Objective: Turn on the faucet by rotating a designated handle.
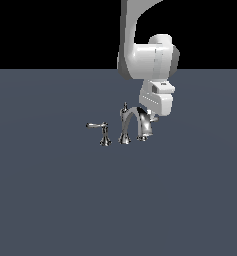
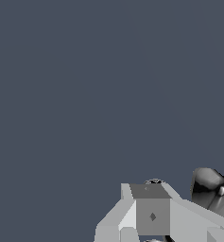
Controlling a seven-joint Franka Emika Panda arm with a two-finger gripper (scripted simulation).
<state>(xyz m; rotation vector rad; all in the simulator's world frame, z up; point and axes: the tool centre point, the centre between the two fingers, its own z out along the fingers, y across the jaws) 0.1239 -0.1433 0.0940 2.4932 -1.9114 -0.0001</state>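
The chrome faucet [image 1: 130, 126] stands in the middle of the grey floor in the exterior view, with its arched spout [image 1: 133, 114] and a finial-topped post [image 1: 124, 107]. The short handle [image 1: 145, 128] is on the exterior view's right side of the set, on a small base. My gripper [image 1: 153, 118] hangs right against the handle's upper end, and the white hand [image 1: 157, 100] hides most of its fingers. In the wrist view the grey fingers [image 2: 152, 216] fill the lower edge, with a dark chrome part [image 2: 208, 188] of the faucet beside them. How wide the jaws stand does not show.
A long thin lever [image 1: 96, 125] on its slim pedestal [image 1: 105, 139] stands at the exterior view's left of the spout. The white arm [image 1: 140, 45] comes down from above. Flat grey floor [image 1: 50, 200] stretches all around.
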